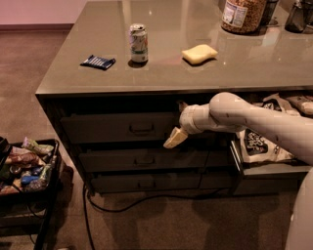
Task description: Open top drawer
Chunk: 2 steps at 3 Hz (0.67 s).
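Your gripper (174, 124) hangs at 3 o'clock from the top drawer (107, 128) handle (142, 128), near the front's right end. Its fingers (175, 138) stand spread wide.

I can read no text here. The can (138, 43) on the desk (254, 63) has a printed label, but its letters are illegible. The jar (243, 13) at the desk's far edge has a pale label with dark print, also unreadable. A pale snack bag (257, 144) with a black panel in the open drawer (266, 172) bears white markings I cannot decipher. My fingers (175, 137) sit before the top drawer (98, 128), beside its handle (142, 128).
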Motion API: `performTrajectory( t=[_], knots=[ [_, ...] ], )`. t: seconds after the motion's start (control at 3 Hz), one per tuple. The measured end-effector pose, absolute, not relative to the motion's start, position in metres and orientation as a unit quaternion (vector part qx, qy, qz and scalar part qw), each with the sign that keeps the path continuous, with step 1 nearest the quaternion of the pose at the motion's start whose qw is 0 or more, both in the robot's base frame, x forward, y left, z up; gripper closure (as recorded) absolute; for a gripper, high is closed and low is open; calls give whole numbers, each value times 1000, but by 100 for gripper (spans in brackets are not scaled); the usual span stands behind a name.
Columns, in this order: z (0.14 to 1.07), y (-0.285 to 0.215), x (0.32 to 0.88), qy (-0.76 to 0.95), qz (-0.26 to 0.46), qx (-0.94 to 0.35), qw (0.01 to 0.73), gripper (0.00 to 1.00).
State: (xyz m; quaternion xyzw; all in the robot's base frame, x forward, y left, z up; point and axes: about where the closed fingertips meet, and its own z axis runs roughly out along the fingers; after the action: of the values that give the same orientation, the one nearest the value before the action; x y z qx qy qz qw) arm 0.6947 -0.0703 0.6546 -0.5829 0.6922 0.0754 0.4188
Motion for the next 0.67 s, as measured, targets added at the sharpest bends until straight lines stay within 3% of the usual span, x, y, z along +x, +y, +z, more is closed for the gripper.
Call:
performTrajectory(
  t=[0.67],
  knots=[
    [654,-66,717,695,66,-587,411,0]
  ],
)
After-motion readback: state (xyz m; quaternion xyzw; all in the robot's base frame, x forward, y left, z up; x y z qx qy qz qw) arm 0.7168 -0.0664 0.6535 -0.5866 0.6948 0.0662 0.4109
